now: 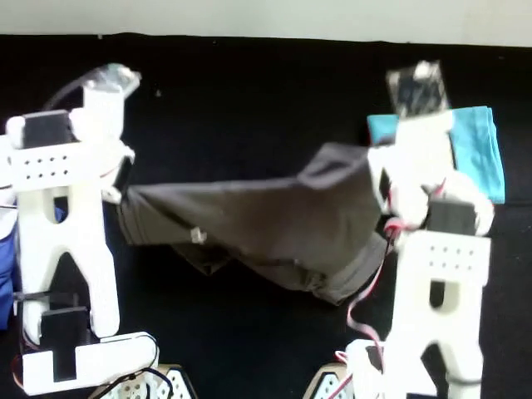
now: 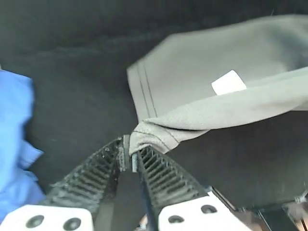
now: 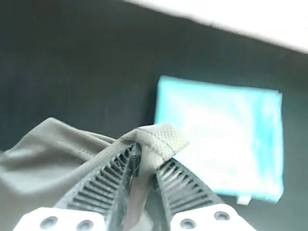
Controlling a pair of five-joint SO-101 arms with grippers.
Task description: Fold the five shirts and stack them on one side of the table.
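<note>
We are pinching the grey shirt [image 1: 266, 220] at both ends. Our left gripper [image 2: 129, 159] is closing narrowly on a double-stitched hem corner, and our right gripper [image 3: 147, 156] is closing just as narrowly on a bunched, stitched edge.

In the high view the shirt is hanging between the two arms above the black table [image 1: 249, 83]. Its long axis is running from 9 o'clock to 3 o'clock, and its middle is sagging toward 6 o'clock. A white tag [image 2: 228, 83] is showing on the cloth. We are not seeing which end is the collar. Each gripper is sitting at its own end, so neither arm is nearer.

We are judging that the coming fold is turning on laying this span down evenly.

At 9 o'clock a blue shirt [image 2: 14, 144] is lying beside the left arm. Farthest off, at 2 o'clock, a folded teal shirt [image 3: 221, 134] is lying just beyond the right gripper, probably marking the stacking side.
</note>
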